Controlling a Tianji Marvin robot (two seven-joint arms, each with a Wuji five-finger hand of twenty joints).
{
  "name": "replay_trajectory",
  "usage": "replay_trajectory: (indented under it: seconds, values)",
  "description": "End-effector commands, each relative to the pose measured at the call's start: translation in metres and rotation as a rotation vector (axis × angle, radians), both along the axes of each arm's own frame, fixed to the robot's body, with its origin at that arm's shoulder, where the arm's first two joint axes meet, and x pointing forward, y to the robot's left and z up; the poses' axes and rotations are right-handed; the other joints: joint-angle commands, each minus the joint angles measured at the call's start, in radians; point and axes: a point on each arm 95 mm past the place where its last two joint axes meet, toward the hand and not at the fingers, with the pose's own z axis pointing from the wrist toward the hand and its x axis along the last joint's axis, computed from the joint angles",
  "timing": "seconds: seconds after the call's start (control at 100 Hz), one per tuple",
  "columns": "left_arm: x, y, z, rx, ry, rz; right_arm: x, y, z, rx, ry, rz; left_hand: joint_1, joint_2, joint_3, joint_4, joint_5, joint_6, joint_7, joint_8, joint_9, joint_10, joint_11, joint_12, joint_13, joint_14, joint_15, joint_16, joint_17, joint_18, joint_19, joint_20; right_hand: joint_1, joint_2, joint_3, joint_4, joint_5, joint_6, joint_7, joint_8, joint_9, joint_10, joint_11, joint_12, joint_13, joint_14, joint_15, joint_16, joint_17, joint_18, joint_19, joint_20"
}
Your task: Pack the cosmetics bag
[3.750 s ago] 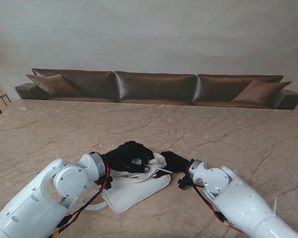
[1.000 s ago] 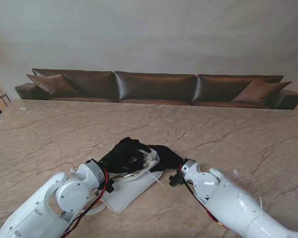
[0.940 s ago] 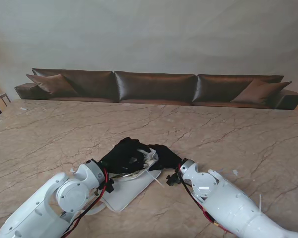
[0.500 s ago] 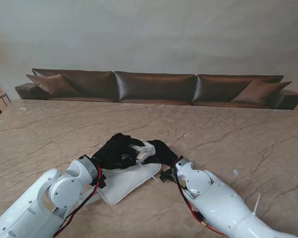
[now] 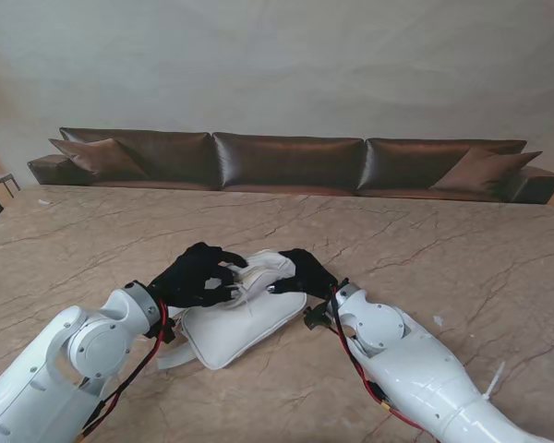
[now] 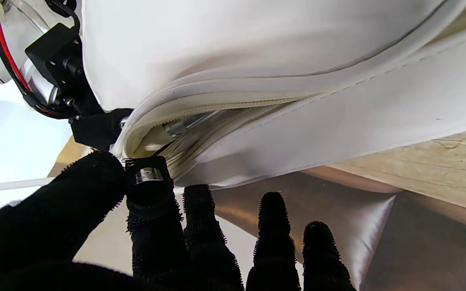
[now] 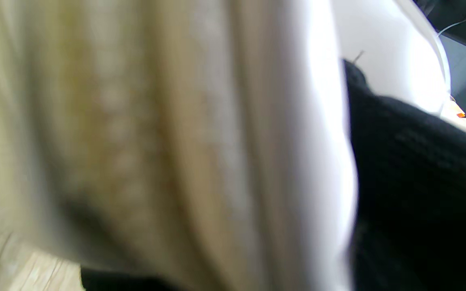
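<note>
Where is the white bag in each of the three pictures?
Stand view: the white cosmetics bag is held up above the table near me, between the left hand and the right hand.
Left wrist view: the bag fills most of the picture, its zipper opening just past the black fingers.
Right wrist view: a blurred white and cream bag fills most of the picture.
Shared landmark: the black glove.

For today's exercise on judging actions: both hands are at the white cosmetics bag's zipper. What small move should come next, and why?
Probably the left hand should draw the zipper pull along: the cosmetics bag still gapes, while the right hand braces its far end.
</note>
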Motion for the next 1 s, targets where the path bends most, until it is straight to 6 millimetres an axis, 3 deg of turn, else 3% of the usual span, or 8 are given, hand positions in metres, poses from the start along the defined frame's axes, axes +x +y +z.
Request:
replay_trajectory:
  seconds: [0.0,0.46,0.8,0.99]
  values:
    - [0.000,0.021,-0.016,0.041,0.034,0.047,0.006,-0.022,0.004,-0.003,-0.008,-0.060,-0.024,-0.007,-0.004,-0.023,0.102,0.030,0.151,0.014,0.017,0.118,0.035,0.016,-0.018,-0.018,-0.011,0.004,-0.006,-0.010,-0.010,-0.005,0.354,0.406,0.271,0.201,0.300,-0.412,0.401,0.081,0.150,-0.054,0.178,0.059,0.077,0.018,0.087,0.025,-0.005,-0.002,0.064,0.018]
    - [-0.001,0.051,-0.025,0.060,0.046,0.127,-0.005,-0.060,0.003,-0.028,0.004,-0.170,-0.026,0.000,-0.008,-0.025,0.094,0.027,0.143,0.013,0.012,0.120,0.033,0.015,-0.014,-0.019,-0.016,0.001,-0.009,-0.007,0.001,0.006,0.355,0.404,0.269,0.196,0.302,-0.408,0.432,0.071,0.163,-0.053,0.180,0.065,0.070,0.015,0.081,0.033,-0.018,-0.016,0.042,0.026]
    - [-0.005,0.069,-0.032,0.074,0.057,0.187,-0.019,-0.100,-0.002,-0.100,-0.008,-0.306,-0.020,-0.003,-0.005,-0.026,0.097,0.037,0.144,0.012,0.017,0.121,0.036,0.016,-0.011,-0.017,-0.014,0.002,-0.010,-0.007,0.003,0.010,0.359,0.402,0.260,0.177,0.301,-0.413,0.438,0.064,0.160,-0.063,0.177,0.068,0.046,0.001,0.069,0.043,-0.046,-0.046,0.021,0.012]
    - [-0.012,0.072,-0.051,0.054,0.074,0.213,-0.031,-0.113,-0.012,-0.141,-0.003,-0.337,-0.014,-0.009,0.004,-0.025,0.107,0.052,0.150,0.010,0.024,0.122,0.041,0.018,-0.005,-0.014,-0.009,0.004,-0.011,-0.005,0.009,0.019,0.365,0.401,0.248,0.155,0.300,-0.416,0.439,0.062,0.146,-0.080,0.168,0.067,0.011,-0.010,0.045,0.045,-0.083,-0.072,-0.001,-0.005]
